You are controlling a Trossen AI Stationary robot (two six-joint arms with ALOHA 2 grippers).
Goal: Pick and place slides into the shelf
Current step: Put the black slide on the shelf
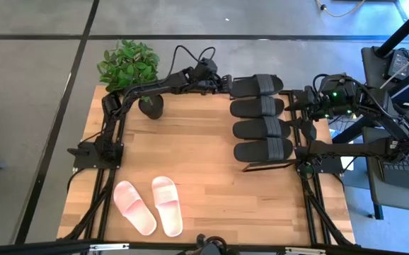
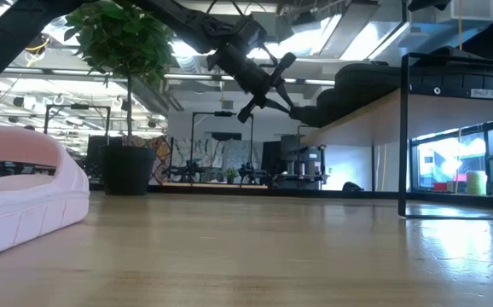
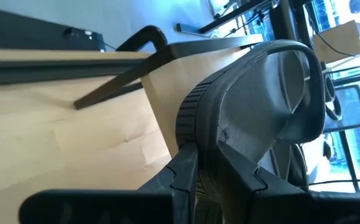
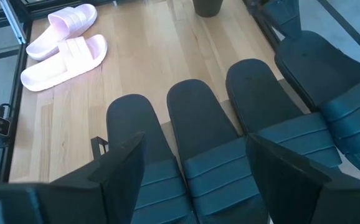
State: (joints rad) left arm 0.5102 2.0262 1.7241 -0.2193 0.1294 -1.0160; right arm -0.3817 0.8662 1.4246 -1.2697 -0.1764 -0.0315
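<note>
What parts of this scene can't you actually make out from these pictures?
- Shelf: in the high view, four black slides cover its board.
- Second pink slide: in the low view, only one pink slide shows, cut off by the edge.
- Left end effector: in its wrist view, the black slide it grips hides the fingertips.
- Plant pot: leaves overhang it from above.

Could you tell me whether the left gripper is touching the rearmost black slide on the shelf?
Touching: in the left wrist view, the left gripper fingers clamp the black slide's end.
</note>
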